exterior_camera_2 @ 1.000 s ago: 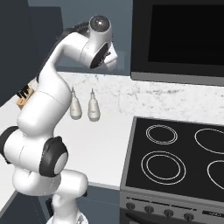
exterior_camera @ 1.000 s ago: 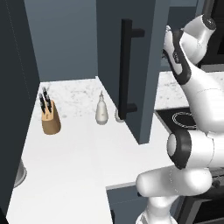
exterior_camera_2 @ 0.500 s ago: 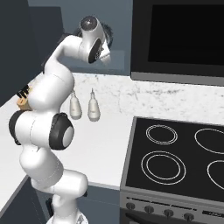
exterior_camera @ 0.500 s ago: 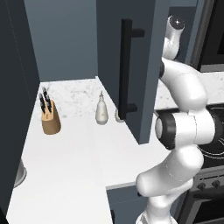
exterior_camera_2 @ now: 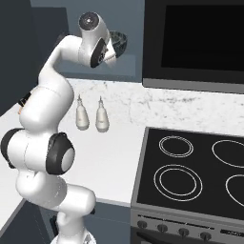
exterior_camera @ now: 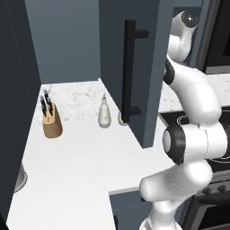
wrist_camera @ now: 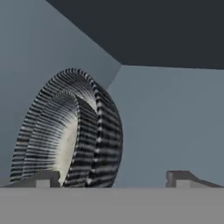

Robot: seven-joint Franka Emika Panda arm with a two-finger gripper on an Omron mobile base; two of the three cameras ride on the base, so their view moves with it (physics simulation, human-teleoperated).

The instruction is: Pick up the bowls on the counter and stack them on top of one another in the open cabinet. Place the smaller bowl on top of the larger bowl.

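**Nesting bowls inside the cabinet**

Sitting stacked, the smaller bowl (wrist_camera: 59, 135) lies inside the larger bowl (wrist_camera: 103, 135), just ahead of the left fingertip (wrist_camera: 41, 178). The gripper (wrist_camera: 113, 178) stands wide apart, holding nothing, within the cabinet (wrist_camera: 175, 127).

A rendered kitchen: a white marble bench (exterior_camera: 81, 152) with a knife block (exterior_camera: 52, 122) and a dispenser (exterior_camera: 104, 114), a slate-blue cabinet (exterior_camera: 134, 54) with a bar handle (exterior_camera: 129, 72), and a black stove (exterior_camera_2: 190, 171) under a dark microwave (exterior_camera_2: 200, 40).
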